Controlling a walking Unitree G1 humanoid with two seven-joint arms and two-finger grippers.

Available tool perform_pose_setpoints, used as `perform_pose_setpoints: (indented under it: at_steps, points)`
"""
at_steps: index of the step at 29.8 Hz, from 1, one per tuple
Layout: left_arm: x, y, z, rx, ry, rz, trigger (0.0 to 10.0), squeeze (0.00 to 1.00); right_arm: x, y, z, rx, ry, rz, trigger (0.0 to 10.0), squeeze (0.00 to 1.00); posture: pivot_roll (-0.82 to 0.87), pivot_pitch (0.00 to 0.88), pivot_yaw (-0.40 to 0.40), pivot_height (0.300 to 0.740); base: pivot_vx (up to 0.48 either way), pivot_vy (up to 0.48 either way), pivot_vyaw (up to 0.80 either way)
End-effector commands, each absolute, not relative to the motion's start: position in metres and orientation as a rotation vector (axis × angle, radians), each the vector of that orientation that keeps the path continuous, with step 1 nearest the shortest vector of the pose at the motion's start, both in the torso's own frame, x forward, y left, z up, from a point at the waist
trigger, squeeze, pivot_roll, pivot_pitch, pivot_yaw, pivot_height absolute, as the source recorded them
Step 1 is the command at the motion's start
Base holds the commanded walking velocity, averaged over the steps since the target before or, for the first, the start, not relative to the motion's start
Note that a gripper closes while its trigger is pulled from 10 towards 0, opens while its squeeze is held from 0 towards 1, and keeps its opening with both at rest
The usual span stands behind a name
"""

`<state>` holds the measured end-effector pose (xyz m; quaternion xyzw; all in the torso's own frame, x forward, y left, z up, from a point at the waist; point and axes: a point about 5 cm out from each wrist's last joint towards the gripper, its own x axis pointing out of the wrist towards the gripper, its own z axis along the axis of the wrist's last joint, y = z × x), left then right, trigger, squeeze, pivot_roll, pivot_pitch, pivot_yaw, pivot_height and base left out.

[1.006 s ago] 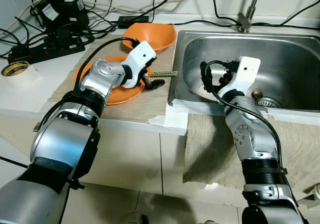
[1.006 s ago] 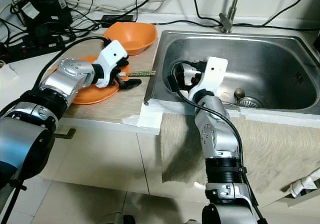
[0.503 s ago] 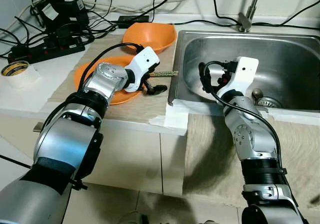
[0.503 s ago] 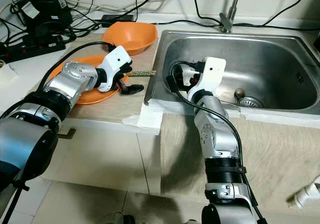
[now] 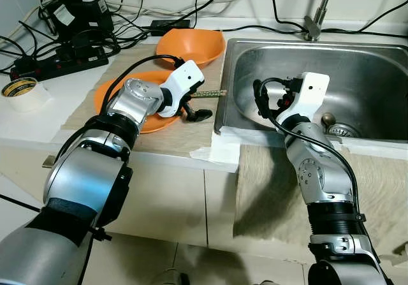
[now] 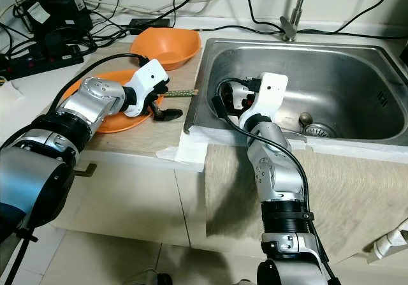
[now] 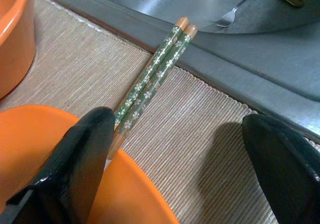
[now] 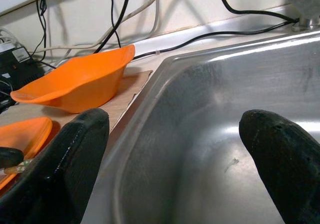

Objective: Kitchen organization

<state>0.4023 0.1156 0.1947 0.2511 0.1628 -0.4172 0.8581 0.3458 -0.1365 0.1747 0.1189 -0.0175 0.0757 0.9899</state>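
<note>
The green chopsticks lie on the woven mat of the table, one end at the orange plate rim and the other by the sink edge, passing between the spread fingers of the left tool, while the right tool hangs with fingers apart above the sink

A roll of tape and a black power strip sit on the white counter.
</note>
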Motion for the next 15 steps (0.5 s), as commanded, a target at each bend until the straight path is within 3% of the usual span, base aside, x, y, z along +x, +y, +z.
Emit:
perform_pose_setpoints:
  at_steps: [1,15]
  points:
    - [0.403,0.115,0.197,0.545,0.354,-0.868,10.0,0.0,0.346,-0.132,0.177,0.232,-0.036,0.168,10.0,0.0,-0.09,0.0,0.083,0.732,0.0,0.0,0.0]
    - [0.407,0.101,0.209,0.573,0.302,-0.837,10.0,0.0,0.339,-0.133,0.175,0.218,-0.034,0.159,10.0,0.0,-0.14,0.0,0.099,0.732,0.0,0.0,0.0]
